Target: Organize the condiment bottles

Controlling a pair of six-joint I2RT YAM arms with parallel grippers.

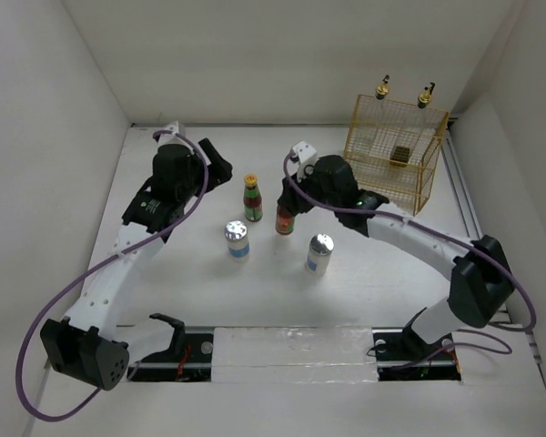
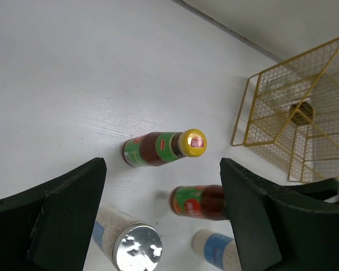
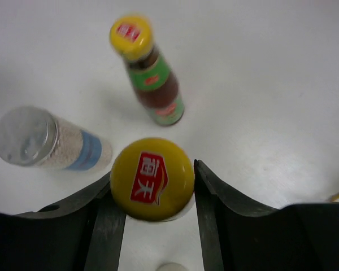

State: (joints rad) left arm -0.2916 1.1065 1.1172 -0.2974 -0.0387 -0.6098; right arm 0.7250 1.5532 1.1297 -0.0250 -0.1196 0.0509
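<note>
Pinching one red sauce bottle (image 3: 152, 179) between its fingers, apparently to carry it upright, the right gripper (image 3: 152, 172) holds firm; the left gripper (image 2: 163, 165) gapes wide, empty.

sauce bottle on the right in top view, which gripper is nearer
Right. The right gripper flanks the cap of the sauce bottle; the left gripper hangs open, apart, to its left.

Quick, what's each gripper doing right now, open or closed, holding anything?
Left gripper: open, holding nothing.
Right gripper: closed on a red sauce bottle.
</note>
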